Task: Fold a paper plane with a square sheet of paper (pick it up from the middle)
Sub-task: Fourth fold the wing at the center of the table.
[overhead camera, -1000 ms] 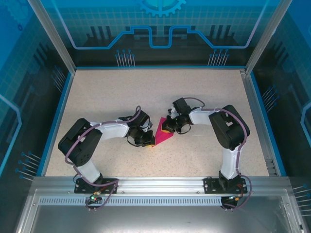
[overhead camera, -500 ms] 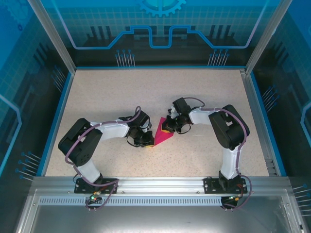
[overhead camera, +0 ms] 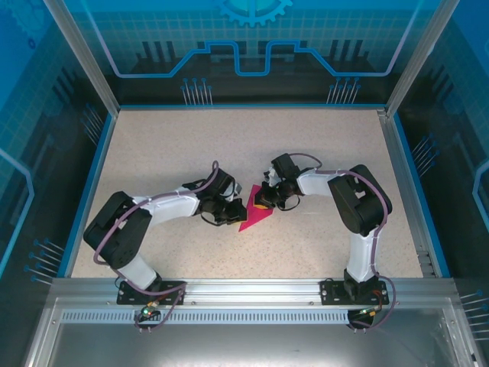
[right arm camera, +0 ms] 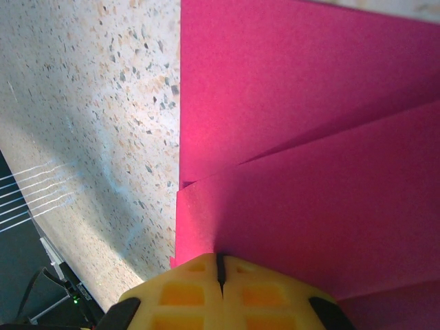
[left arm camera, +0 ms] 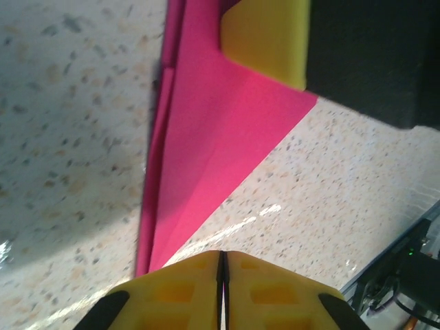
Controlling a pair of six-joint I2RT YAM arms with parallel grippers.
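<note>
The sheet of paper (overhead camera: 255,214) is plain magenta-pink, shaded darker along its folds. The table (overhead camera: 176,153) is beige, speckled with dark and orange flecks, inside a blue rim (overhead camera: 93,176). The left gripper (left arm camera: 221,267) and the right gripper (right arm camera: 220,268) have yellow fingers with orange recesses. The left arm (overhead camera: 164,205) and the right arm (overhead camera: 317,182) are white with black joints. The far wall (overhead camera: 244,46) is blue, with a pale grid and lighter circuit-like lines

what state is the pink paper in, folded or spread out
Folded: the pink paper shows overlapping layers and crease lines, narrowing to a point.
</note>
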